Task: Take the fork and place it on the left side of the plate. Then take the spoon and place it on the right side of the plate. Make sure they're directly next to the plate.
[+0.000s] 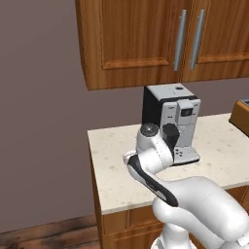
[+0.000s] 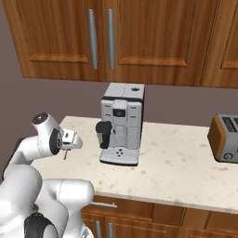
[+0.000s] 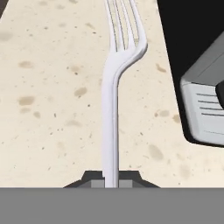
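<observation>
I am seeing the fork [image 3: 114,87] with its tine tips running off the top edge of the hand view, and its handle end disappearing between the dark finger tips [image 3: 94,178] at the bottom. The coffee machine [image 3: 203,105] is being cropped by the right edge there. In the left base view my own arm is covering the machine's lower left part and the counter [image 1: 116,170] beside it. The toaster [image 2: 225,138] is being cut by the right edge in the right base view.
</observation>
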